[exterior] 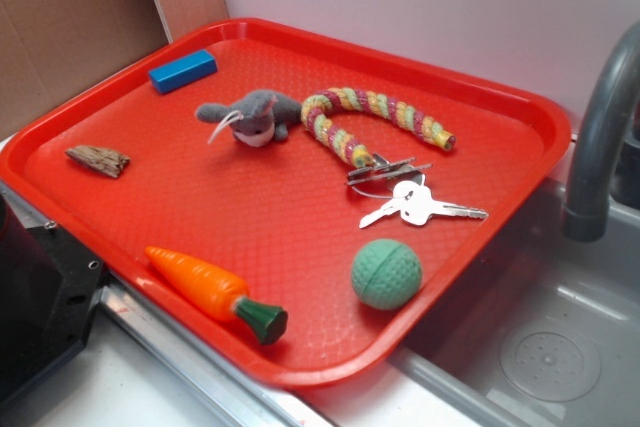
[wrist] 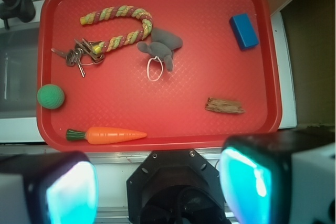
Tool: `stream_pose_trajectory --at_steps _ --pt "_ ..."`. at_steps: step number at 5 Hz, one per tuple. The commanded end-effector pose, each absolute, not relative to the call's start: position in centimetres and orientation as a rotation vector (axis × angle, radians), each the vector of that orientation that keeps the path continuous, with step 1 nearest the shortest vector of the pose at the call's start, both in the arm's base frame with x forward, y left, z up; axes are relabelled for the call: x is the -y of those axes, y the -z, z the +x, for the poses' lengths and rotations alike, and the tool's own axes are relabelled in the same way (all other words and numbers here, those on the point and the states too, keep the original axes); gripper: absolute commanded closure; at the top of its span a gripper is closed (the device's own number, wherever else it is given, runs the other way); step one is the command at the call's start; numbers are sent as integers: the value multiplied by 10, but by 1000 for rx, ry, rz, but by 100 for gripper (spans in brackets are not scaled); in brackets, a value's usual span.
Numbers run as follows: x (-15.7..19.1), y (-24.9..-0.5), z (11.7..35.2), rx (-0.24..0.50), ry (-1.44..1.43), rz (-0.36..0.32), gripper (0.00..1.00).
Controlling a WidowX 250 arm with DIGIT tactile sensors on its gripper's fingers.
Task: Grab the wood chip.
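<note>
Red tray (exterior: 520, 147) takes up most of both views, sits partly over a sink basin (exterior: 560, 347), grey faucet (exterior: 600, 137) at its far corner. Cardboard (exterior: 70, 27) behind the tray.

Gripper (wrist: 157, 187) is high above the tray's near edge in the wrist view. Two fingers (wrist: 63, 192) with teal pads spread wide apart, nothing between them. Empty, touching nothing.

On the tray, big to small:
- Braided rope toy (exterior: 370, 117), curved, yellow/red/green, near centre-back.
- Orange toy carrot (exterior: 215, 292) with green top, along the near edge.
- Grey plush mouse (exterior: 250, 117), touching the bend of the rope.
- Key bunch (exterior: 410, 197) with metal clip, at one end of the rope.
- Green ball (exterior: 386, 273), near edge, sink side.
- Blue block (exterior: 183, 70), far corner by the cardboard.
- Wood chip (exterior: 98, 159): flat on the tray, lying alone near the rim opposite the sink, between the blue block and the carrot, well apart from both. In the wrist view (wrist: 224, 106) it's up and right of the gripper, unobstructed.
</note>
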State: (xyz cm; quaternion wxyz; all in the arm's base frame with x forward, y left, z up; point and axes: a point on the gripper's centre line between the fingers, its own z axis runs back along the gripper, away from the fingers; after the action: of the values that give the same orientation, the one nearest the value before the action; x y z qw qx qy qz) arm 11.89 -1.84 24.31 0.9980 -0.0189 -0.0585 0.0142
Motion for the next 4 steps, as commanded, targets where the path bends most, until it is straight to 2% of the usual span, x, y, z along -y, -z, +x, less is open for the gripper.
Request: stream_pose_trajectory --at_steps 1,2,3,4 --pt "18 -243 119 117 -28 -38 0" --pt "-29 -193 135 46 -165 -69 0" --pt "-54 -163 142 50 -251 -109 0" --pt "-76 -133 137 82 -421 -23 0"
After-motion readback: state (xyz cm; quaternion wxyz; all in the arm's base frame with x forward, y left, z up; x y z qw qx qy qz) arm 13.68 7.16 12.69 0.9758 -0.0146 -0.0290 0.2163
